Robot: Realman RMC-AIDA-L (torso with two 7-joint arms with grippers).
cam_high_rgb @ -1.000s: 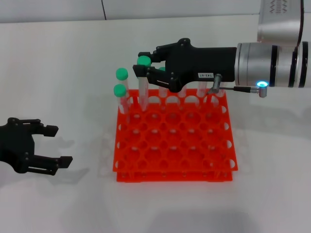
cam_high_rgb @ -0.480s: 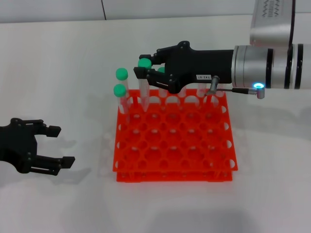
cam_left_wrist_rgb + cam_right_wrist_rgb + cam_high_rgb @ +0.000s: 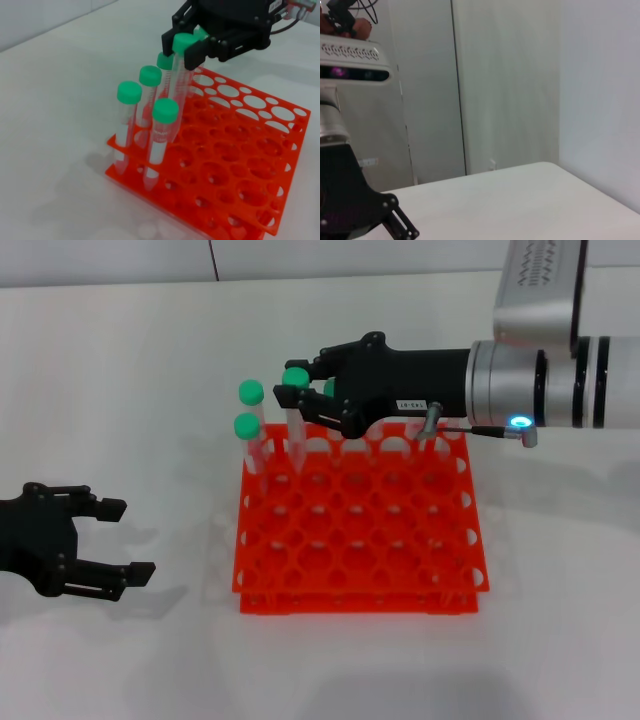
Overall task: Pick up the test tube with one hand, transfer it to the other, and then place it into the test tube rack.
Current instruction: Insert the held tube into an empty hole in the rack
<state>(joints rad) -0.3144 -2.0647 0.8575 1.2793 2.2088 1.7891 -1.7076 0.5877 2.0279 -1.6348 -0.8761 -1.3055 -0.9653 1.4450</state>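
My right gripper (image 3: 296, 396) pinches the test tube (image 3: 295, 418) just under its green cap, its lower end at a second-row hole of the test tube rack (image 3: 360, 530). Other capped tubes (image 3: 159, 135) stand in the rack's back left corner. My left gripper (image 3: 112, 538) hovers spread above the table (image 3: 120, 390) left of the rack.

Plain white table (image 3: 150, 370) spreading under everything, carrying the orange-red test tube rack (image 3: 360, 540) sitting directly on it, lying just below the right gripper (image 3: 305, 400), well off to the side of the left gripper (image 3: 120, 540) hovering low over the bare surface.
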